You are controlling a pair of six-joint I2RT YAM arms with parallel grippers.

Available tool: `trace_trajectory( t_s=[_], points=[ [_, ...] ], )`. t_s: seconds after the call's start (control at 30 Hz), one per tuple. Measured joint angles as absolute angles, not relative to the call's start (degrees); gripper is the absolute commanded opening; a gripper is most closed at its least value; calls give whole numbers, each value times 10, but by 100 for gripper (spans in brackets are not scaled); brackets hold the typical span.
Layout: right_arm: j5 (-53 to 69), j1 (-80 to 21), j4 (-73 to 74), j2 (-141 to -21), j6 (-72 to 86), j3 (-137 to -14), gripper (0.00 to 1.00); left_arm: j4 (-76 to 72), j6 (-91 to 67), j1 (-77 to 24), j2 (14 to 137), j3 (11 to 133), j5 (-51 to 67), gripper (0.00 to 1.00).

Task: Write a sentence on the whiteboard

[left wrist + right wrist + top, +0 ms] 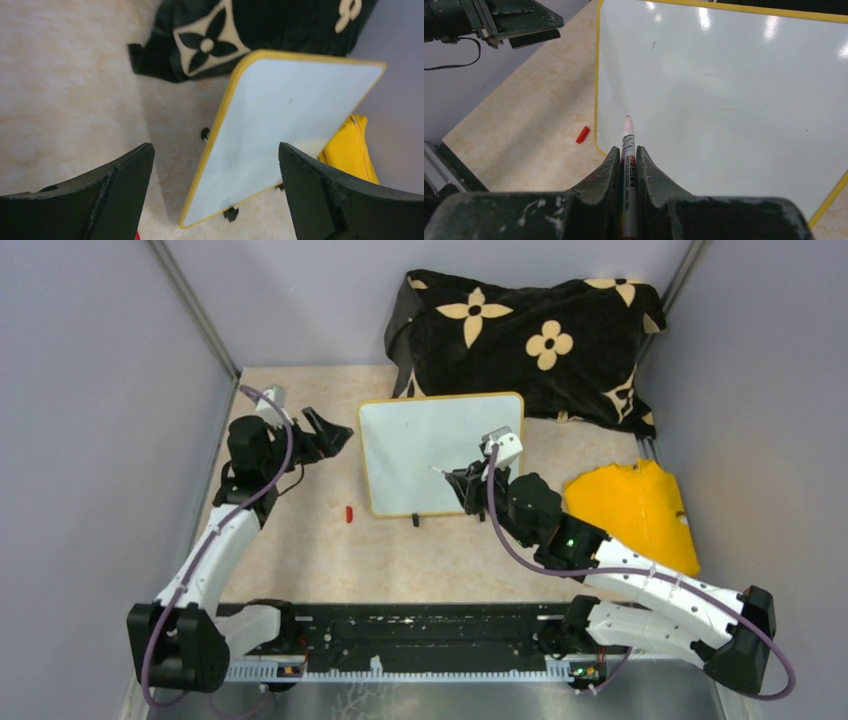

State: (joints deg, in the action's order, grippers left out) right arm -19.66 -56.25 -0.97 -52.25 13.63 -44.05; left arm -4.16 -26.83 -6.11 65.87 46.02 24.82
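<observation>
The whiteboard [430,445] is in the middle of the table [300,560], a little toward the back. Its far edge is just in front of a black cloth with pale flowers [530,340]. Two small black clip feet are at its near edge, and the board seems to lean back from them; how much, I cannot tell. Its surface is glossy white inside the thin yellow frame, with one small dark speck in the upper left part.

The right gripper [627,150] reaches over the near right part of the board. Its fingers are pressed tightly on a marker [627,132], which sticks out forward between them. The pale tip of the marker points at the lower left area of the board, close to the yellow frame. Whether the tip touches the surface I cannot say.

The left gripper [338,435] hangs above the table just beside the left edge of the board, apart from it. Its fingers are spread wide and hold nothing.

A small red cap [348,514] lies on the table near the near left corner of the board. A yellow cloth [635,510] lies to the right of the board, beside the right arm.
</observation>
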Motion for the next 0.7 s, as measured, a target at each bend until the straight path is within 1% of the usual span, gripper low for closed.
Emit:
trace_trajectory(
  t_s=[0.1, 0.17, 0.3, 0.37, 0.5, 0.7],
  points=[
    [-196, -562, -14, -508, 136, -438, 0, -38, -297, -61, 608, 455, 162, 99],
    [-196, -562, -18, -503, 136, -436, 0, -41, -285, -61, 590, 447, 139, 99],
    [-194, -562, -21, -499, 136, -435, 0, -33, -221, -63, 618, 451, 165, 99],
    [-193, -562, -22, -496, 136, -435, 0, 3, -202, -63, 651, 475, 172, 99],
    [-192, -562, -22, -490, 136, -435, 0, 68, -184, -54, 701, 531, 124, 99],
    [-192, -562, -21, -479, 136, -435, 0, 46, -210, -5, 673, 478, 127, 99]
  ],
)
